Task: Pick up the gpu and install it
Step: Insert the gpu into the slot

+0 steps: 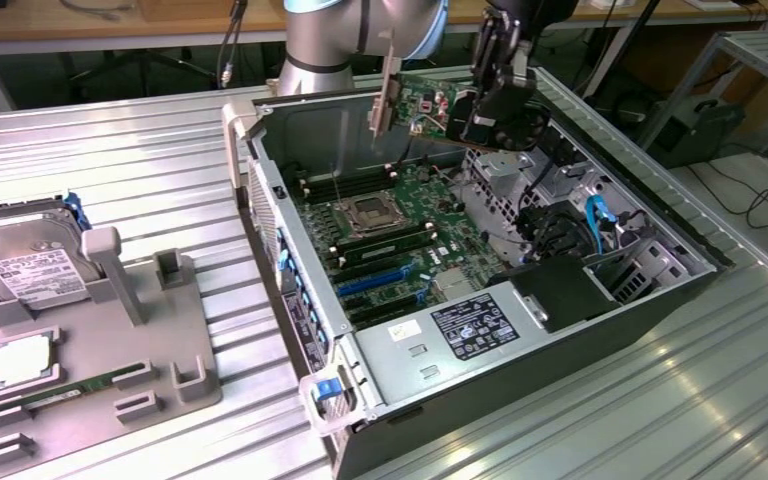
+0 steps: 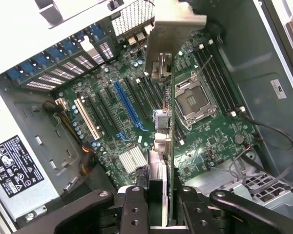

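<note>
Above the open case (image 1: 311, 135), the gripper (image 1: 487, 122) clamps the gpu (image 1: 424, 100) by its board edge. The card looks light, stiff and fragile, and is best held at its edges, off the fan.

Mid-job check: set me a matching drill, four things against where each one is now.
Things: 1 gpu; 2 hard drive; 3 memory stick; 4 power supply.
Places: A in a corner of the case; B lying flat in the grey fixture; C gripped by the hand above the motherboard; D propped up, white label showing.
Pairs: 1-C; 2-D; 3-B; 4-A.
</note>
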